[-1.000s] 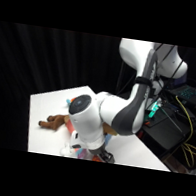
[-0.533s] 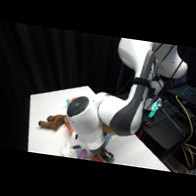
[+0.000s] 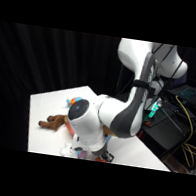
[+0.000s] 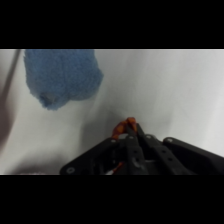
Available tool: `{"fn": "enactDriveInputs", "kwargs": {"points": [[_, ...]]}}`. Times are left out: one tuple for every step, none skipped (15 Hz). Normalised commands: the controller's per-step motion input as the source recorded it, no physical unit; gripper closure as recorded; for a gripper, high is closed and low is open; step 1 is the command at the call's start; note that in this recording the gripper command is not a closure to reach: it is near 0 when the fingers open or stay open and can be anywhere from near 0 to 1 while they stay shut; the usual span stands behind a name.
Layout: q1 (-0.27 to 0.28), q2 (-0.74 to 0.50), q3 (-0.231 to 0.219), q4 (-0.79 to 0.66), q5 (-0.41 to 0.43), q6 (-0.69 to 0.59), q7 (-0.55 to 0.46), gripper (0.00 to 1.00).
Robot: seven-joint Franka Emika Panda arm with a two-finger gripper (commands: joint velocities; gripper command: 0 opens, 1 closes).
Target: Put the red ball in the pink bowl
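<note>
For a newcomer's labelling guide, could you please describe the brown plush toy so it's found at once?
Start at the white table in the side view, then go to the picture-left of the white arm. The brown plush toy lies there, darker and longer than the orange-and-blue toy behind it.

Item I am operating: one arm, glossy white rounded shells, with a broad dark grey band curving along the link nearest the white table. A black ring seam shows higher on that link. The wrist housing above the table carries a round dark cap with a small blue spot. Gripper: matt black linkage bars with pivot pins, and reddish-orange at its tips.
</note>
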Motion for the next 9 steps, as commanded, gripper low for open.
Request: {"fn": "enactDriveInputs", "kwargs": {"points": [[-0.116, -0.18, 0.053, -0.12, 0.137, 0.01, -0.15, 0.13], [-0.132, -0.27, 0.052, -0.21, 0.148, 0.02, -0.15, 0.13], [-0.143, -0.4, 0.036, -0.33, 0.15, 0.05, -0.12, 0.13], [-0.161, -0.53, 0.033, -0.47, 0.163, 0.07, -0.12, 0.13], [-0.163, -0.66, 0.015, -0.6, 0.164, 0.09, -0.11, 0.13], [-0.175, -0.75, 0.013, -0.7, 0.186, 0.11, -0.12, 0.13], [-0.164, -0.85, -0.01, -0.82, 0.19, 0.14, -0.09, 0.13], [-0.151, -0.86, -0.02, -0.82, 0.204, 0.14, -0.09, 0.13], [-0.118, -0.84, -0.046, -0.78, 0.194, 0.13, -0.06, 0.13]]}}
